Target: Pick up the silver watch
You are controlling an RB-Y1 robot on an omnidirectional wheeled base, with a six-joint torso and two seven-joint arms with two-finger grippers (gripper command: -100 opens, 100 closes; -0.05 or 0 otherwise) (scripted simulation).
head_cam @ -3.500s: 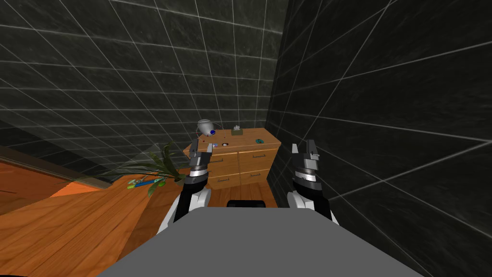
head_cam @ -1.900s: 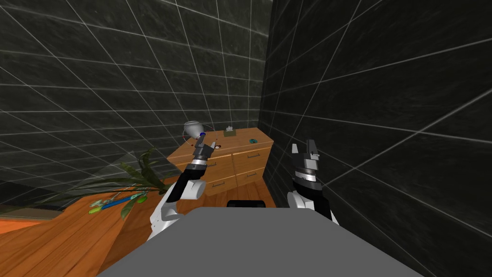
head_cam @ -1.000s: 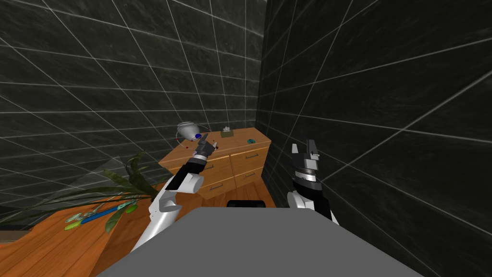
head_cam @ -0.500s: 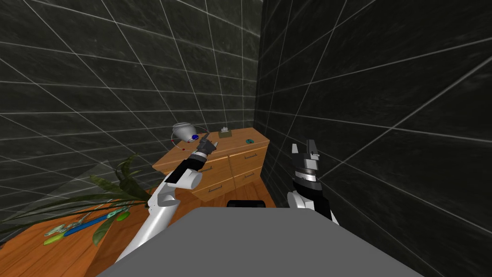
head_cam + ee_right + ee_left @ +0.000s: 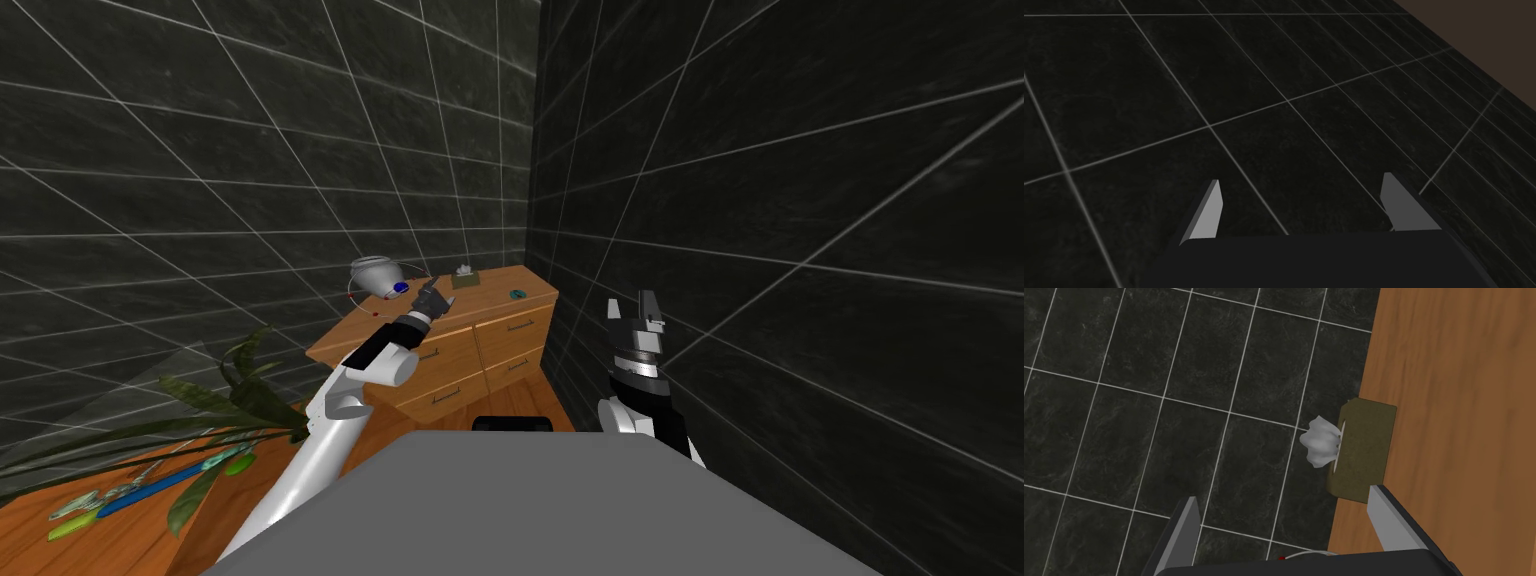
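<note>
The left arm reaches out over a wooden dresser (image 5: 500, 335) that stands in the corner of two dark tiled walls. The left gripper (image 5: 434, 293) hangs above the dresser's top with its two fingers spread wide apart and nothing between them. Seen from that hand, a brown tissue box (image 5: 1364, 448) with a white tissue poking out stands at the back edge of the top, against the tiles. It is just beyond the fingertips, and one finger (image 5: 1389, 518) overlaps the box's near corner while the other shows against the wall. A thin pale curved line (image 5: 1309, 553) with a red dot (image 5: 1281, 558) at one end peeks over the gripper's dark body, too little of it to name. Also on the dresser top are a pale round vase (image 5: 370, 270) at the left end, a small blue thing (image 5: 401, 287) just beside it, and a small teal thing (image 5: 517, 293) near the right end. Which of these small things is the watch I cannot tell — they are too small to read, though all lie on the dresser top. The right gripper (image 5: 632, 302) is held up near the right-hand wall, well apart from the dresser, its fingers likewise spread and empty. A leafy plant (image 5: 230, 390) stands on the wooden floor left of the dresser.
</note>
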